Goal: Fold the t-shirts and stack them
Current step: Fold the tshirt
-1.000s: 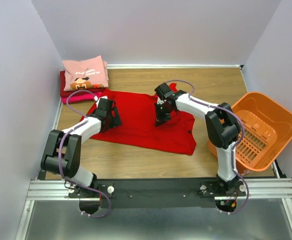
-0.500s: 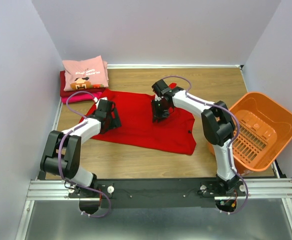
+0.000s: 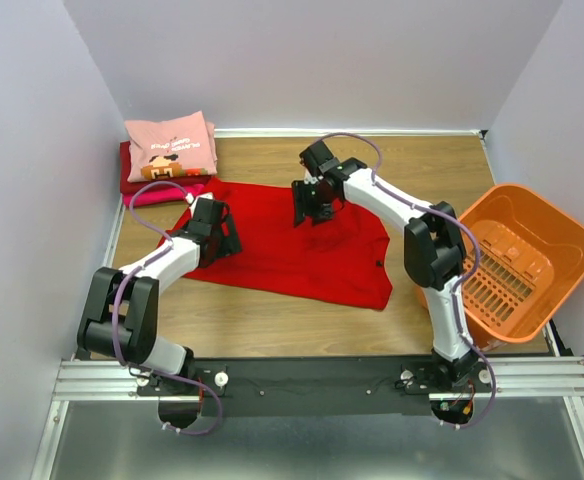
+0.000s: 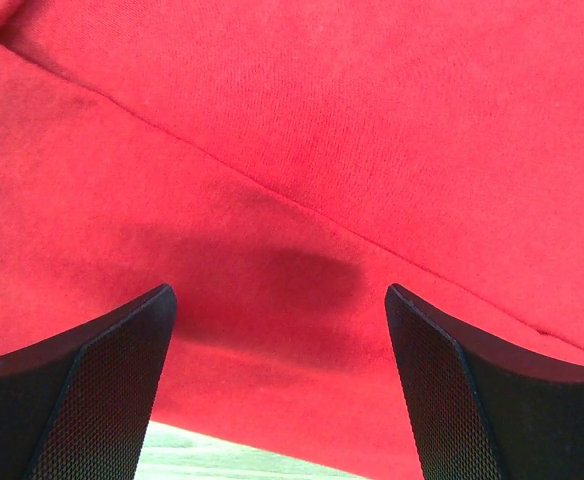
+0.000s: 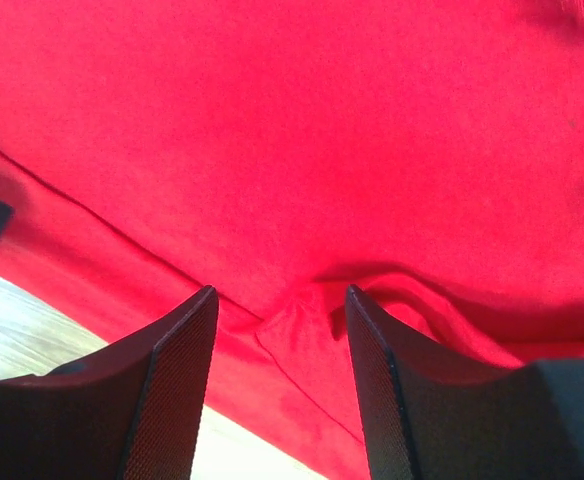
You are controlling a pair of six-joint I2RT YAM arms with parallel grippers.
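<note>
Right gripper [image 3: 308,210] has risen and moved toward the far side over the red t-shirt [image 3: 282,255], jaws opening above a pucker. Left gripper [image 3: 226,238] hovers wide open over the shirt's left end.

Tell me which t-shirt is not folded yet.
The bright red tee, spread flat mid-table. The pink tee, dark red tee and magenta tee lie folded in a stack at the far left.

Soft, even overhead light kept the top view sharp, with only faint shadows. In the left wrist view a dark shadow sat at centre frame on the red t-shirt [image 4: 302,130]. The table [image 5: 22,320] at the right wrist view's lower left glared pale and blurred.
</note>
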